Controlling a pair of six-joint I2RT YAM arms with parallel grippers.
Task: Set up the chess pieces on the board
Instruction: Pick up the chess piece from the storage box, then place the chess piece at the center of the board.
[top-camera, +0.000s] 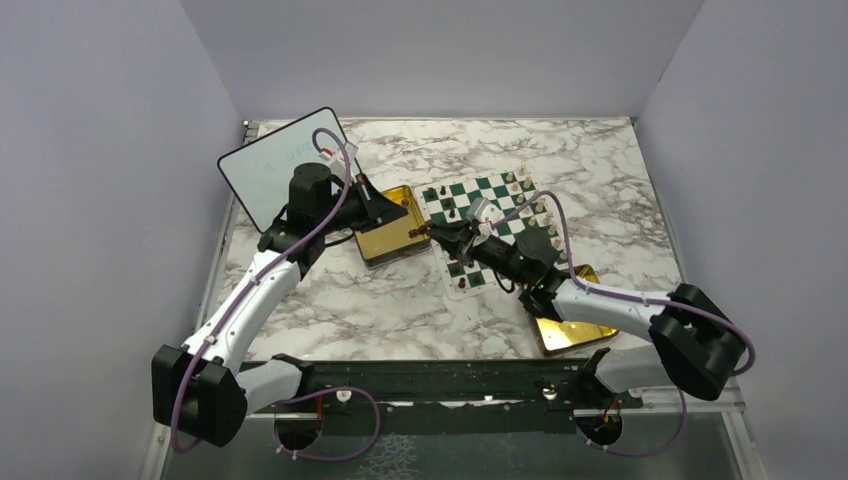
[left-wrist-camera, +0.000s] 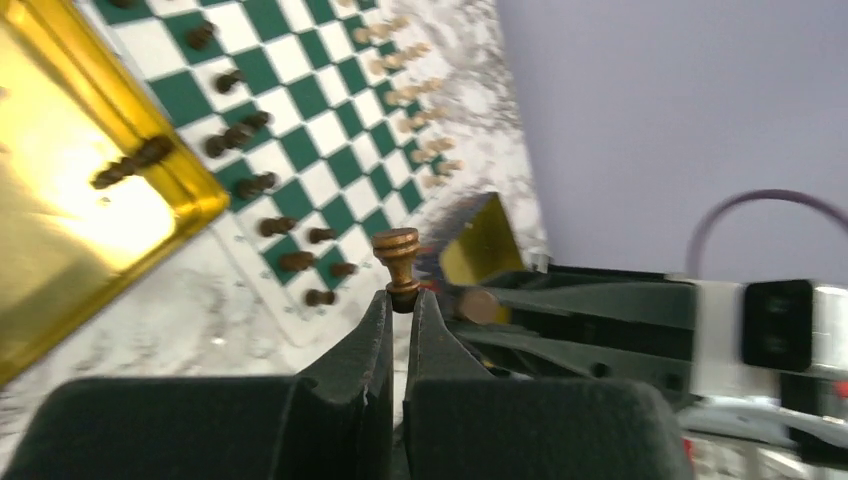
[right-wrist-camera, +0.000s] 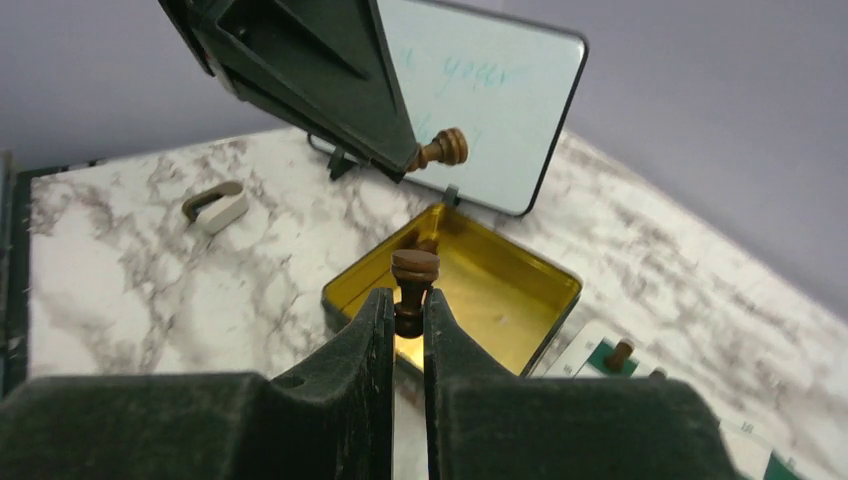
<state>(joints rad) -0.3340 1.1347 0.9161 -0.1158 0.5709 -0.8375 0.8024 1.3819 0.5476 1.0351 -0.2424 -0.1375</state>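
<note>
Bolted at the near edge of a marble-patterned counter (top-camera: 400, 310), the left arm (top-camera: 250, 295) and right arm (top-camera: 620, 310) stretch toward each other over the middle of the surface. There the green-and-white board (top-camera: 478, 188) lies skewed, right of centre. A whiteboard (top-camera: 270, 165) stands propped at the far left, out of the working area. An open gold tin (top-camera: 400, 238) sits just beside the board's left edge, apparently serving as the supply tray for dark figures, and two dark pieces (left-wrist-camera: 130, 165) lie in it. A second gold tin (top-camera: 562, 335) rests beneath the right arm, near the board's closest corner. The left gripper (left-wrist-camera: 400, 300) is pinched tight on the head of a dark brown piece (left-wrist-camera: 397, 260) whose foot juts past the fingertips. It is held in the air at the tin's board-side edge, seemingly in transit to a square. Facing it at close quarters, the right gripper (right-wrist-camera: 408, 305) is likewise clamped on the stem of another dark brown piece (right-wrist-camera: 413, 275). On the board, cream chess pieces (left-wrist-camera: 415, 100) stand in two rows along the side away from the tin. Dark ones (left-wrist-camera: 240, 135) stand unevenly on the squares nearer it, suggesting the dark side is the part left to finish.
</note>
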